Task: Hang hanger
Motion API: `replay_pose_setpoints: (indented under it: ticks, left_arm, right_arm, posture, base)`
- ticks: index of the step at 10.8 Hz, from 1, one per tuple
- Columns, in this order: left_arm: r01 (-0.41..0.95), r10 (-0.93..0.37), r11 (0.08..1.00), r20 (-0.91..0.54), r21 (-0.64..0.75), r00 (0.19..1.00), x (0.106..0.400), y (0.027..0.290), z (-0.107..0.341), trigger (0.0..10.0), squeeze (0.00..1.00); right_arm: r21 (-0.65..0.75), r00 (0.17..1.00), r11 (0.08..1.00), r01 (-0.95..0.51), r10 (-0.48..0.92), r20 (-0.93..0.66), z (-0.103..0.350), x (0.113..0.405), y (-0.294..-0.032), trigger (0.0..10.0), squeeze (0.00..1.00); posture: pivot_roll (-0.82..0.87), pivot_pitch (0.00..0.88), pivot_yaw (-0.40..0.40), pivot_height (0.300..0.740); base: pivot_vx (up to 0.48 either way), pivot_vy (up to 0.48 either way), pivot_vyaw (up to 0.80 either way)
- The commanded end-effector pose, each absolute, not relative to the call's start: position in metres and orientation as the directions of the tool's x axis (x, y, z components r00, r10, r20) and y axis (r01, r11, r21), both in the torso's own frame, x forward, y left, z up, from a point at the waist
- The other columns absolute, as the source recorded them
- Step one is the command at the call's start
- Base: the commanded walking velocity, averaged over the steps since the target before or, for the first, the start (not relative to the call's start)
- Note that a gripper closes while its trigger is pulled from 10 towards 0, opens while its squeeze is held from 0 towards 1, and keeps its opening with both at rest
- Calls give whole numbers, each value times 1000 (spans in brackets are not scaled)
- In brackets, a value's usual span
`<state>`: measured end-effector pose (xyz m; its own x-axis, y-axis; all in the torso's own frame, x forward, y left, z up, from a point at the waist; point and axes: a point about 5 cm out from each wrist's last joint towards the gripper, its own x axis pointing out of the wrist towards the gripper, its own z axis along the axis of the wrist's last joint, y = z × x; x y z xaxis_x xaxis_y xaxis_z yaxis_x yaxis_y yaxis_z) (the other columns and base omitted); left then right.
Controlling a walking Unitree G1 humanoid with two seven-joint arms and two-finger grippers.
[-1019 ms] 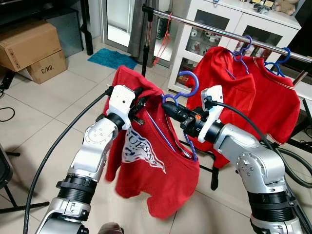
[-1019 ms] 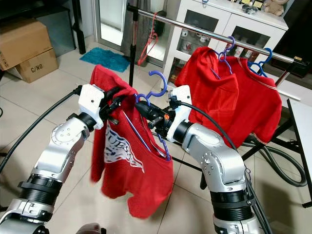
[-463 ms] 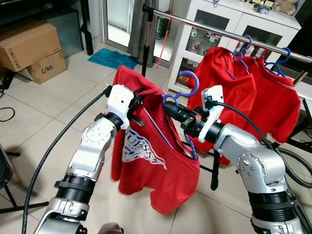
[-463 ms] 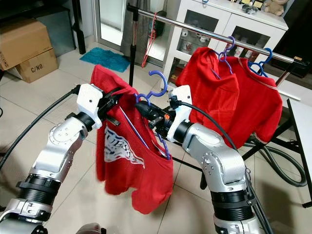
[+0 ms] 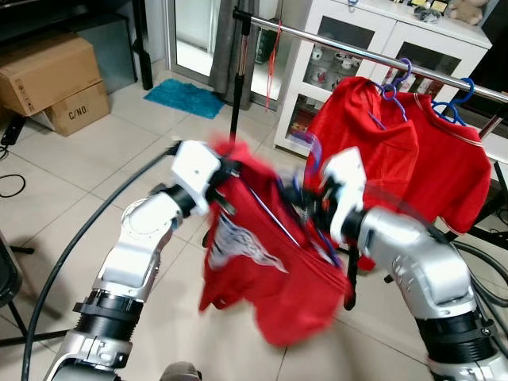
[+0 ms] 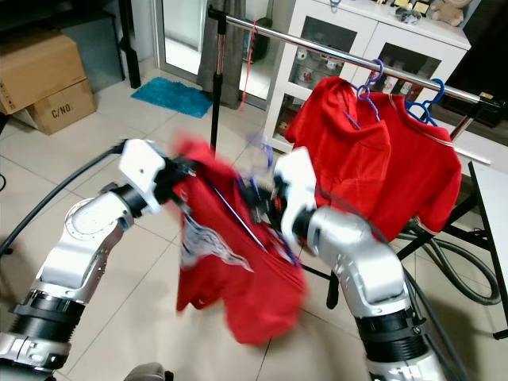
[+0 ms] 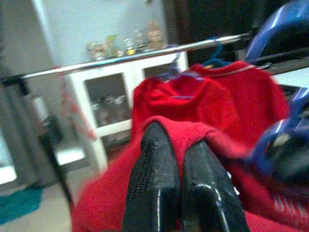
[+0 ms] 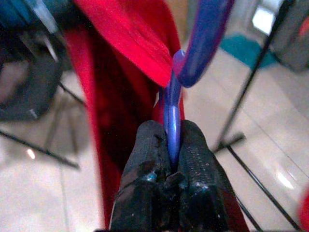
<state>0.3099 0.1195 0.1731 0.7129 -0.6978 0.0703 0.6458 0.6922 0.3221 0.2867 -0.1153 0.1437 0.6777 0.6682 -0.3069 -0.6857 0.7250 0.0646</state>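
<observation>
A red shirt with a white print [image 5: 262, 258] hangs between my two arms on a blue hanger [image 8: 172, 108], blurred by motion. My left gripper [image 5: 225, 169] is shut on the shirt's shoulder cloth, and the left wrist view shows its black fingers [image 7: 154, 179] pinching red fabric. My right gripper [image 8: 170, 145] is shut on the hanger's neck just below the hook. The silver rail [image 5: 349, 49] runs behind and above. On it, two more red shirts [image 5: 397, 151] hang on blue hangers to the right.
The rail's black stand pole [image 5: 237, 75] rises just behind the held shirt. A white cabinet [image 5: 373, 32] stands behind the rail. Cardboard boxes [image 5: 51, 79] and a teal mat [image 5: 186, 97] lie on the tiled floor at the left. Black cables trail from both arms.
Both arms are now moving and blurred. The held shirt has swung down and to the right, and the hanger hook has dropped a little. Both grips have held.
</observation>
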Motion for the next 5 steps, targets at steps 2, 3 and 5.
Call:
replay_pose_setpoints:
  ticks: [2,3,5]
  left_arm:
    - [584,-656,728,117,359,746,315,129,194,0,0]
    - [506,-585,759,88,410,806,322,149,197,0,0]
    - [297,-362,800,25,522,932,334,210,204,0,0]
  right_arm:
    - [-10,658,723,-690,622,-424,130,281,-130,0,0]
    - [9,653,713,-701,648,-392,136,279,-134,0,0]
    - [42,622,648,-760,745,-242,164,272,-145,0,0]
  posture:
    - [91,0,-151,740]
    - [89,0,-154,740]
    - [95,0,-144,740]
  base:
    - [0,0,0]
    - [0,0,0]
    - [0,0,0]
